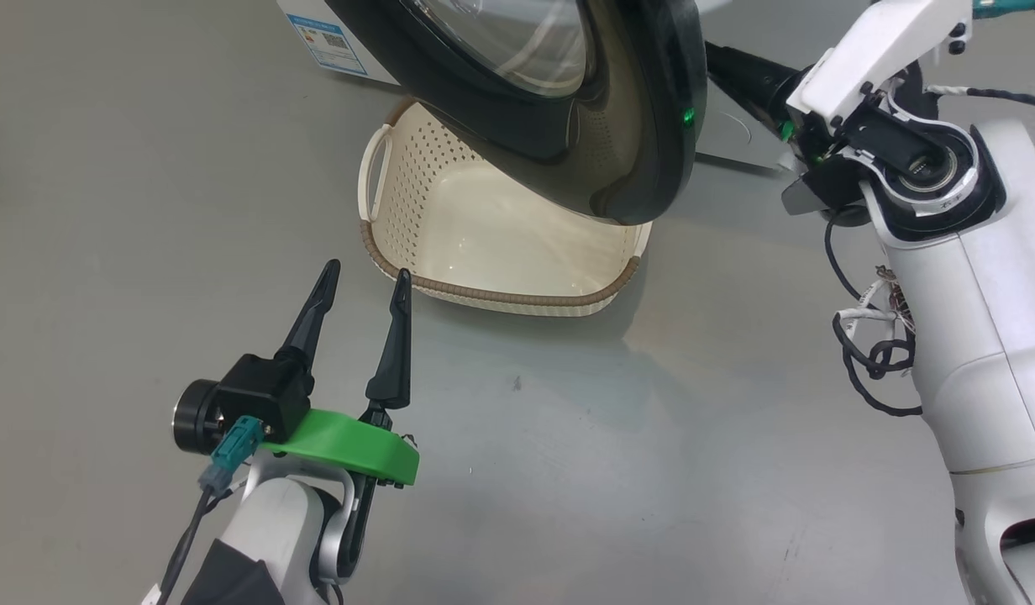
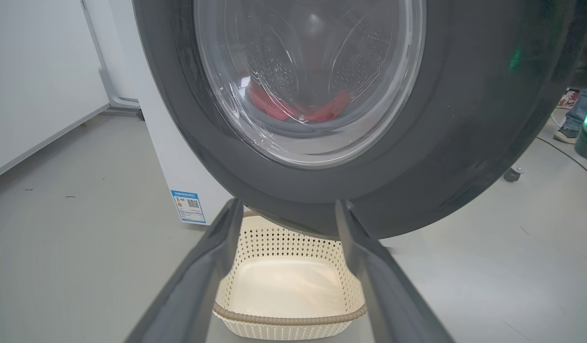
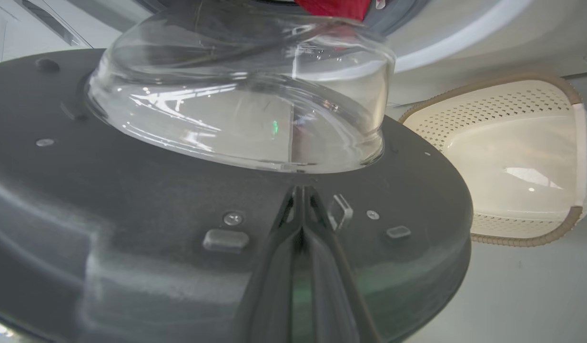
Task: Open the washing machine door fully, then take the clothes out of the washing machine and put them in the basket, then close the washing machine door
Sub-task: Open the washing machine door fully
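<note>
Head view: we find the left gripper (image 1: 367, 269) at the lower left, its two fingers spread wide with nothing between them. The washing machine door (image 1: 643, 126) stands open across the upper centre, above the empty basket (image 1: 501, 296) on the floor (image 1: 652, 420). Left wrist view: through the glass bowl (image 2: 308, 57) we see the clothes (image 2: 293, 109), red, low inside the washing machine (image 2: 179, 157); the basket sits at the lower centre. Right wrist view: the right gripper (image 3: 300, 195) rises at the lower centre, fingers pressed together on nothing, tips at the foot of the glass bowl; whether they touch the door we cannot tell
</note>
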Tool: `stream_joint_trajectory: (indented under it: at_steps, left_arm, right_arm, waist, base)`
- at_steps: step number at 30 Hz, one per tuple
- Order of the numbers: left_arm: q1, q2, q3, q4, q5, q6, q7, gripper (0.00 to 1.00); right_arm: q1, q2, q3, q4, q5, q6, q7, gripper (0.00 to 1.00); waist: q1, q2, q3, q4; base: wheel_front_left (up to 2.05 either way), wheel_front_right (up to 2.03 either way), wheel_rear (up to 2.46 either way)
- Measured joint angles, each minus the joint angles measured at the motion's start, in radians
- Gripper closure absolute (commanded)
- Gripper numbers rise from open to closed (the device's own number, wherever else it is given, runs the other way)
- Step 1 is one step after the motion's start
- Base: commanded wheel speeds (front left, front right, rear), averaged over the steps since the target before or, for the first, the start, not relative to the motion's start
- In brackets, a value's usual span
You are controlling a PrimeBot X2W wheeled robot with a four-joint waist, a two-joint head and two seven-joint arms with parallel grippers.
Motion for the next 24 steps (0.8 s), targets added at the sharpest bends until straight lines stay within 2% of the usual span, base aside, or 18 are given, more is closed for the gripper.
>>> stream_joint_trajectory:
  at_steps: [7, 15, 24]
  left_arm:
    - [0.0, 0.0, -0.001, 0.004, 0.0, 0.003, 0.0, 0.0]
    - [0.0, 0.0, -0.004, 0.008, 0.0, 0.004, 0.0, 0.0]
    - [0.0, 0.0, -0.005, 0.012, 0.0, 0.007, 0.0, 0.0]
  right_arm:
    - [-0.003, 0.01, 0.012, 0.01, 0.013, -0.009, 0.051, 1.0]
    - [-0.003, 0.023, 0.011, 0.024, 0.079, -0.027, 0.11, 1.0]
    - [-0.002, 0.044, 0.016, 0.034, 0.161, -0.06, 0.191, 1.0]
  waist:
    - [0.0, 0.0, -0.005, 0.006]
    - [0.0, 0.0, -0.016, 0.008]
    - [0.0, 0.0, -0.028, 0.007]
  base:
    - [0.0, 0.0, 0.0]
    - [0.0, 0.0, 0.0]
    - [0.0, 0.0, 0.0]
